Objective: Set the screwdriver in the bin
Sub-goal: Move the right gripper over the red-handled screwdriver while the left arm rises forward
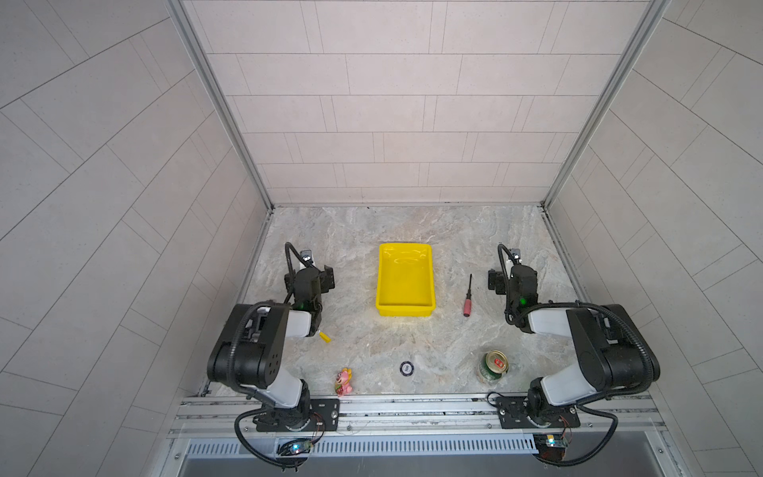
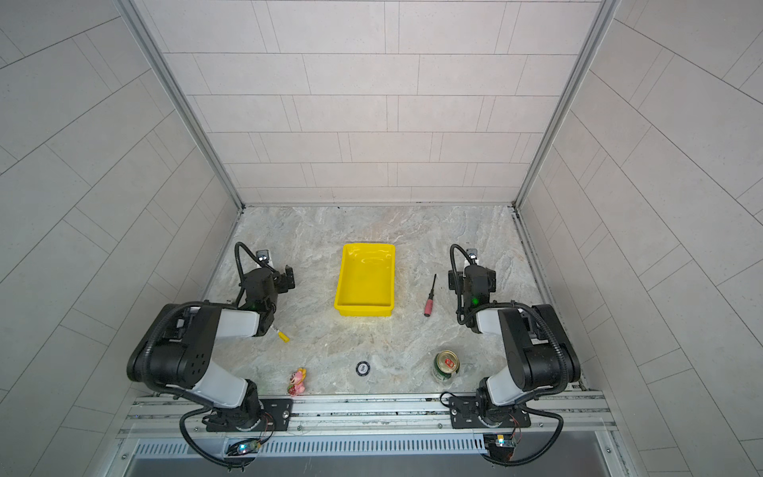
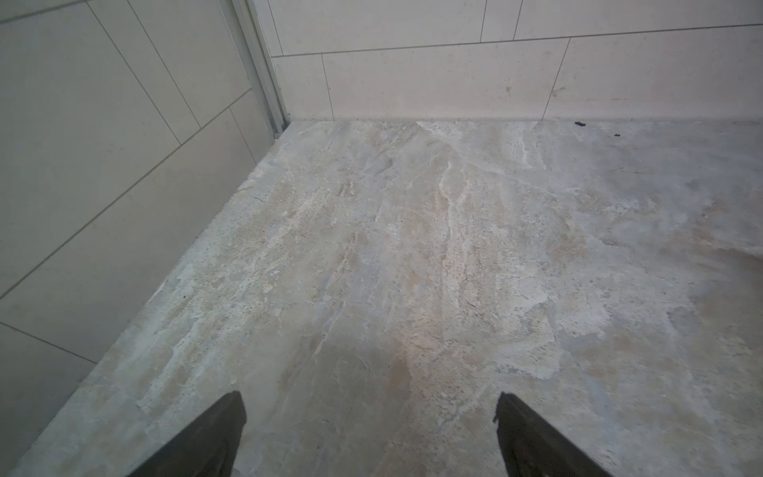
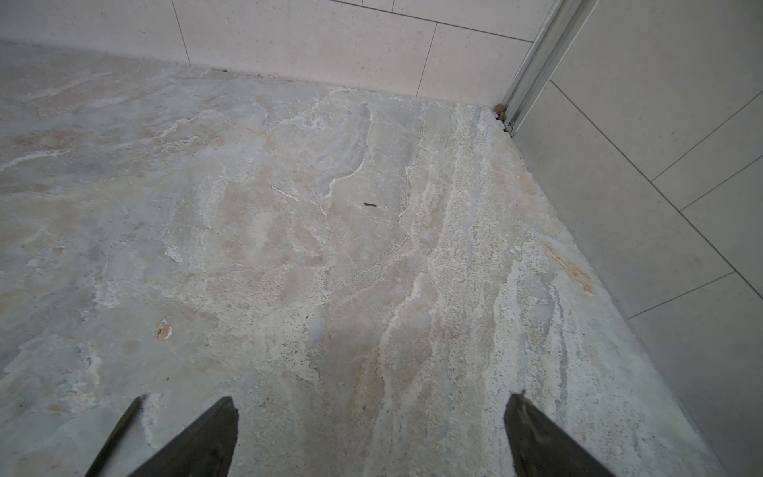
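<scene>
Lying flat on the marbled table [image 1: 413,342], the screwdriver [image 1: 467,296] sits at 3 o'clock of the bin [image 1: 404,310], near it but apart from it. Its thin shaft points to 12 o'clock and its red-pink handle to 6, and nothing of the task is done yet.

The likeliest trouble is the pick itself. The tool lies low against the table and its handle looks round, so a gripper coming down off-centre could nudge it into a roll or scrape its fingertips on the surface. A pinch on the thin shaft rather than the handle could let the heavier end swing down. On the carry toward 9 o'clock, a low path could catch the bin's raised wall and shove the light tray aside, and a release over the rim rather than the floor could leave the tool propped on the edge. A green can [image 1: 493,366] at 5 o'clock of the screwdriver stands near any approach from the base side. A yellow-capped marker [image 1: 325,336] by the left arm is a possible wrong target.

The right gripper [image 4: 371,398] hangs at 3 o'clock of the screwdriver, well clear of it, with its jaws spread wide over bare table, holding and touching nothing. The left gripper [image 3: 369,395], at 9 o'clock of the bin, is likewise spread wide and empty. The right wrist view shows the end of the screwdriver's shaft at its lower left; neither wrist view shows the bin.
</scene>
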Robot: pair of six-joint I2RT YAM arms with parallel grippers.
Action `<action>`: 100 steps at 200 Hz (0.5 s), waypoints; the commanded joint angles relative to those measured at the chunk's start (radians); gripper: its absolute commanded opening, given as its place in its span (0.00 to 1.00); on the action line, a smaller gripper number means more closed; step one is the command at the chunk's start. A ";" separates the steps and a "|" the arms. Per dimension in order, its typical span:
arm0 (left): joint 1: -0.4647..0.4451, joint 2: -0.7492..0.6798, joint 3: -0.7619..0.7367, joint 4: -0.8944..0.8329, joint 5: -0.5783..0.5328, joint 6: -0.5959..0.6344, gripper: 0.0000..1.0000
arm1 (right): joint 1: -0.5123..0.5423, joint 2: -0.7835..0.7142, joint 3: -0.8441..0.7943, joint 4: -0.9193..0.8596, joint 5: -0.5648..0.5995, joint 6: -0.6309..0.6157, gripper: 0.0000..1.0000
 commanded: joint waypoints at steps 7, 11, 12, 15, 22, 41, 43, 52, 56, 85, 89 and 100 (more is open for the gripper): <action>-0.048 -0.161 0.114 -0.237 -0.134 -0.002 1.00 | 0.001 -0.101 0.079 -0.207 -0.004 0.014 1.00; -0.049 -0.186 0.133 -0.276 -0.135 -0.031 1.00 | 0.000 -0.125 0.110 -0.285 -0.006 0.022 1.00; -0.050 -0.193 0.136 -0.286 -0.134 -0.040 1.00 | -0.001 -0.130 0.118 -0.303 -0.008 0.024 0.99; -0.049 -0.214 0.154 -0.319 -0.124 -0.065 1.00 | -0.001 -0.146 0.139 -0.356 -0.015 0.024 1.00; -0.049 -0.261 0.190 -0.395 -0.091 -0.118 1.00 | -0.002 -0.185 0.181 -0.455 -0.044 0.023 0.99; -0.049 -0.357 0.311 -0.623 -0.005 -0.287 1.00 | 0.002 -0.309 0.244 -0.639 -0.147 0.052 0.99; -0.049 -0.364 0.325 -0.648 0.001 -0.299 1.00 | 0.003 -0.321 0.250 -0.659 -0.152 0.059 0.99; -0.049 -0.382 0.384 -0.753 0.033 -0.371 1.00 | 0.010 -0.376 0.280 -0.749 -0.180 0.083 0.99; -0.049 -0.387 0.407 -0.794 0.044 -0.408 1.00 | 0.010 -0.397 0.297 -0.798 -0.202 0.082 0.99; -0.051 -0.382 0.479 -0.888 0.236 -0.481 1.00 | 0.024 -0.471 0.465 -1.186 -0.128 0.298 0.99; -0.051 -0.380 0.484 -0.897 0.247 -0.494 1.00 | 0.027 -0.473 0.485 -1.227 -0.131 0.311 0.99; -0.052 -0.373 0.497 -0.930 0.280 -0.508 1.00 | 0.033 -0.480 0.524 -1.295 -0.158 0.344 0.99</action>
